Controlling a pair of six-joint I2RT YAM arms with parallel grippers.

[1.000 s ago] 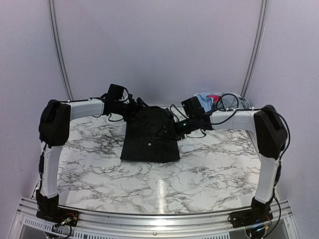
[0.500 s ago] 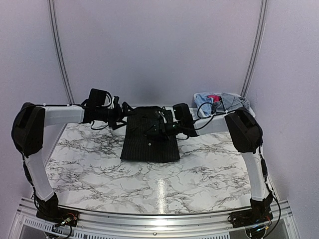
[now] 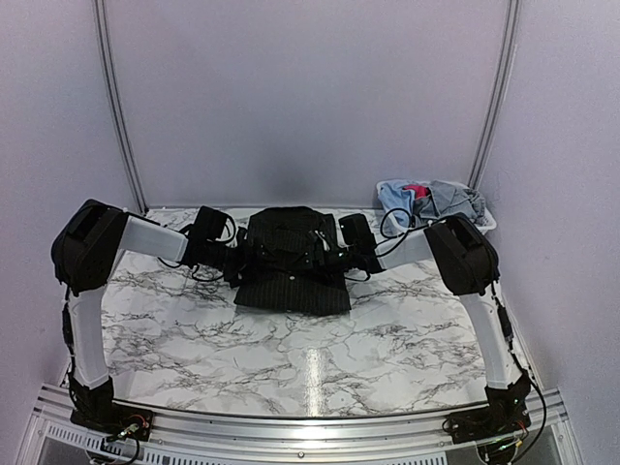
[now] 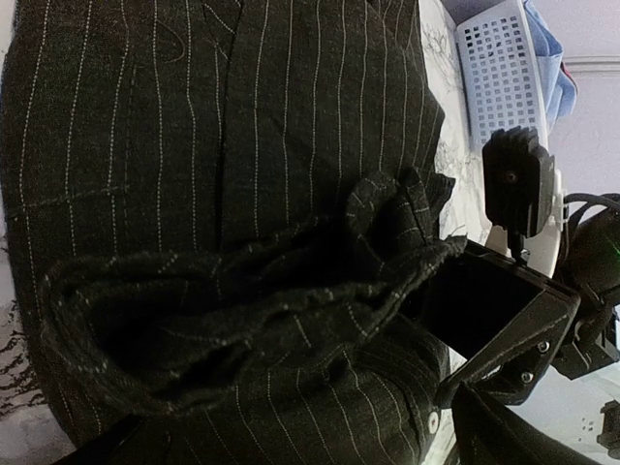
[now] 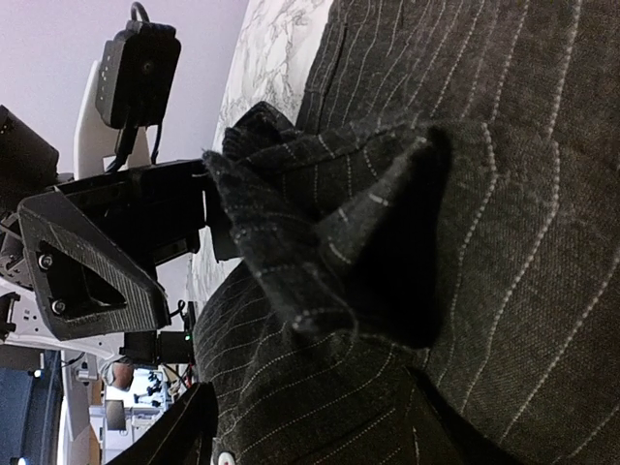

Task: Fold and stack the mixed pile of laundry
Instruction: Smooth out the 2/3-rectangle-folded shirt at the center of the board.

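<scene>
I work over a table (image 3: 407, 339) with a white marble pattern veined in grey, glossy enough to carry a bright streak of light near its middle. Plain pale lilac walls (image 3: 310, 97) close it in. Two metal rails (image 3: 114, 107) rise at the back corners. A ribbed aluminium frame (image 3: 310, 431) runs along the near edge, where my bases are bolted.

The black pinstriped shirt (image 3: 291, 276) lies as a rough rectangle at the middle of the table's far half. Its weave is matte and dark, with thin pale stripes, and a small white button (image 3: 291, 281) sits on the flat near part. The far part is rumpled. From my wrist cameras I see a fold bunched into a soft ridge with a dark hollow under it.

My left gripper (image 3: 242, 263) meets the shirt at its left edge and my right gripper (image 3: 334, 254) at its right edge. Both are low over the cloth and face each other across the ridge. My left jaws are spread wide. The tip of the ridge reaches one angular black finger (image 5: 87, 257), but I see nothing clamped there. On the right, cloth lies against a finger (image 4: 504, 320), and I cannot tell whether that gripper is pinching it or has let go.

At the far right corner stands a white plastic lattice basket (image 3: 489, 221). It holds a light blue piece (image 3: 392, 194), a pink-red piece (image 3: 415, 189) and a grey-blue piece (image 3: 455, 199), heaped loosely and well apart from both grippers.
</scene>
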